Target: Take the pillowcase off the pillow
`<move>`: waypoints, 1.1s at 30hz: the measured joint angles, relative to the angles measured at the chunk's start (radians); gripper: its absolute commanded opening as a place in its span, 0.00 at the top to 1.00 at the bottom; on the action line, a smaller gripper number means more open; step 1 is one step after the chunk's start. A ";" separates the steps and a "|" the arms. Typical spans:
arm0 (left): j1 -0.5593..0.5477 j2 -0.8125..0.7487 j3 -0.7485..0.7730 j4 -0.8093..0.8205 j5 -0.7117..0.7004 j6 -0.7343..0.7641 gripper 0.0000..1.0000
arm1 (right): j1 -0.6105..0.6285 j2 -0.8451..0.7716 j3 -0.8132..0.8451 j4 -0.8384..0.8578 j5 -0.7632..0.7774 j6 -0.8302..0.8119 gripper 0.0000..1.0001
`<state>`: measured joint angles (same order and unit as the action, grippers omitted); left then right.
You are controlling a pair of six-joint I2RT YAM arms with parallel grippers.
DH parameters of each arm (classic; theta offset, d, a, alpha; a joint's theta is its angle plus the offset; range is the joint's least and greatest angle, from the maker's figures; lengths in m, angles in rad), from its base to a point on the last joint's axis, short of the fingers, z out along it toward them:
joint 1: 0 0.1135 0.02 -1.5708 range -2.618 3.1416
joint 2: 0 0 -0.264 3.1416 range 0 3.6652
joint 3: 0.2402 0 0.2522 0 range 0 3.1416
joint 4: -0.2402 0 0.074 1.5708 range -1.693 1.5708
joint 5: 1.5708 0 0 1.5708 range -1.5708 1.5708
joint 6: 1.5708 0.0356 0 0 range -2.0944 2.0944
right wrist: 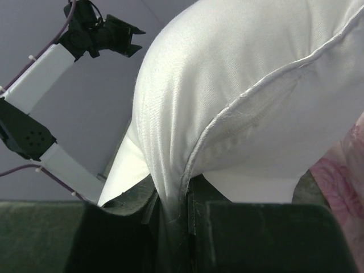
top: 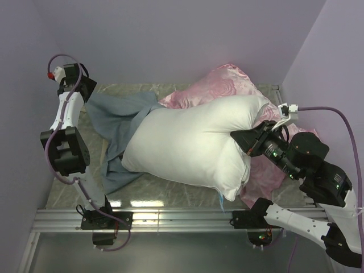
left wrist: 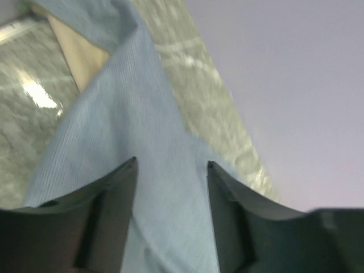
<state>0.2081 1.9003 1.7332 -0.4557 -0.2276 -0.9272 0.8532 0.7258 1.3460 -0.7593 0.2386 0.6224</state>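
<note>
The white pillow lies across the middle of the table, almost fully bare. The pillowcase, grey-blue side out, trails off the pillow's left end toward the far left corner. My left gripper hangs over the pillowcase's far end. In the left wrist view the left gripper is open, its jaws apart over the blue pillowcase, where a beige patch shows. My right gripper is at the pillow's right end. In the right wrist view the right gripper is shut on the piped seam of the pillow.
A pink satin cloth with a rose pattern lies behind and under the pillow's right side. The marble tabletop is closed in by lilac walls on three sides. A metal rail runs along the near edge by the arm bases.
</note>
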 measured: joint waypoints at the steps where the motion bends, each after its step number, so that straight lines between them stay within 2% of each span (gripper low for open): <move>1: -0.004 -0.014 -0.017 0.000 0.022 0.011 0.38 | 0.000 0.000 0.001 0.000 0.001 -0.002 1.00; 5: -0.049 -0.121 -0.138 0.027 0.094 0.047 0.32 | 0.000 0.006 0.017 -0.010 0.003 -0.014 1.00; 8: -0.134 -0.252 -0.282 0.057 0.153 0.067 0.28 | 0.000 0.013 0.026 -0.011 0.004 -0.022 1.00; 12: -0.238 -0.460 -0.560 0.160 0.285 0.082 0.25 | 0.000 0.000 0.025 -0.012 0.008 -0.033 1.00; 17: -0.274 -0.684 -0.876 0.215 0.439 0.106 0.20 | 0.000 -0.062 -0.044 -0.008 0.034 -0.035 1.00; 23: -0.316 -0.744 -1.007 0.279 0.515 0.120 0.21 | 0.000 -0.127 -0.113 -0.015 0.049 -0.031 1.00; 25: -0.338 -0.739 -1.026 0.315 0.520 0.119 0.28 | 0.000 -0.127 -0.122 -0.006 0.050 -0.029 1.00; 26: -0.347 -0.734 -1.034 0.335 0.521 0.116 0.48 | 0.000 -0.127 -0.125 -0.003 0.051 -0.028 1.00; 28: -0.361 -0.719 -1.044 0.373 0.531 0.106 0.75 | 0.000 -0.127 -0.130 -0.001 0.051 -0.026 1.00; 29: -0.370 -0.710 -1.045 0.387 0.538 0.099 0.99 | 0.000 -0.126 -0.133 0.000 0.051 -0.025 1.00; 33: -0.412 -0.697 -1.041 0.406 0.550 0.097 0.99 | 0.000 -0.125 -0.144 0.001 0.066 -0.025 1.00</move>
<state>-0.2039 1.2030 0.6922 -0.0502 0.3225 -0.8303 0.8532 0.6006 1.2022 -0.7582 0.3042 0.5976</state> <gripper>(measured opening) 0.028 0.198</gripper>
